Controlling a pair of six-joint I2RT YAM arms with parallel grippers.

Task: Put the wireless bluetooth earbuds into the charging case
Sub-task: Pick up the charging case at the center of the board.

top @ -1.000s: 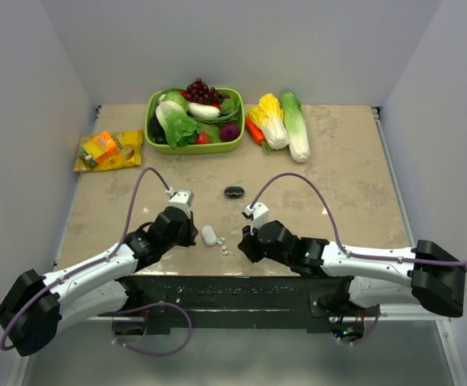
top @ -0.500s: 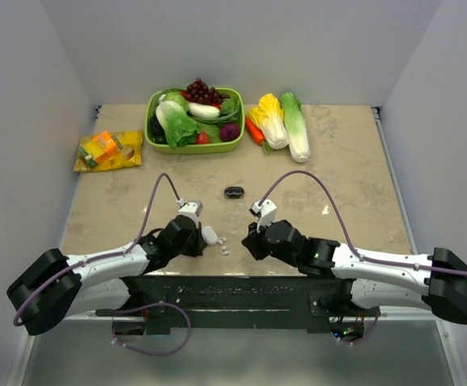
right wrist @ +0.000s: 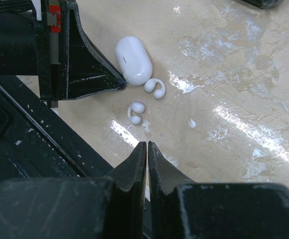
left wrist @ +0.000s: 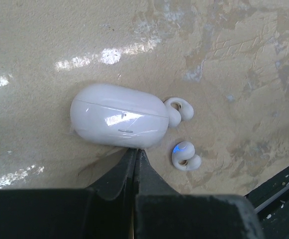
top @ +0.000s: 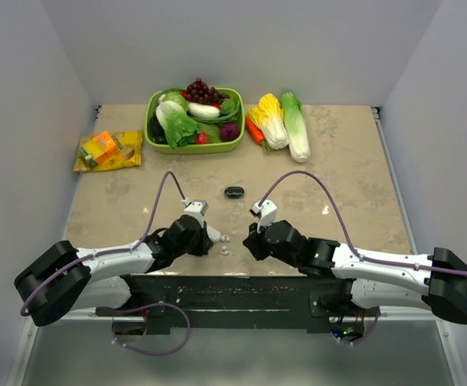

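The white charging case [left wrist: 118, 122] lies closed on the table, its lid seam facing me. Two white earbuds rest just right of it: one [left wrist: 180, 108] against the case's end, the other [left wrist: 185, 155] apart from it, showing a blue light. My left gripper [left wrist: 135, 152] is shut, its tips touching the case's near side. In the right wrist view the case [right wrist: 133, 67] and both buds [right wrist: 155, 88] [right wrist: 136, 113] lie ahead of my right gripper [right wrist: 147, 145], which is shut on nothing and a short way from the nearer bud. No black earbuds show.
A small black oval case [top: 234, 192] lies mid-table beyond both grippers. A green basket [top: 154, 137] of vegetables, loose cabbages [top: 285, 121] and a yellow snack packet [top: 108, 150] sit at the back. The black base plate [right wrist: 30, 149] borders the buds on the near side.
My left arm has swung right and brought its shut tips up against the white case. The right arm shifted slightly right early on, then held still.
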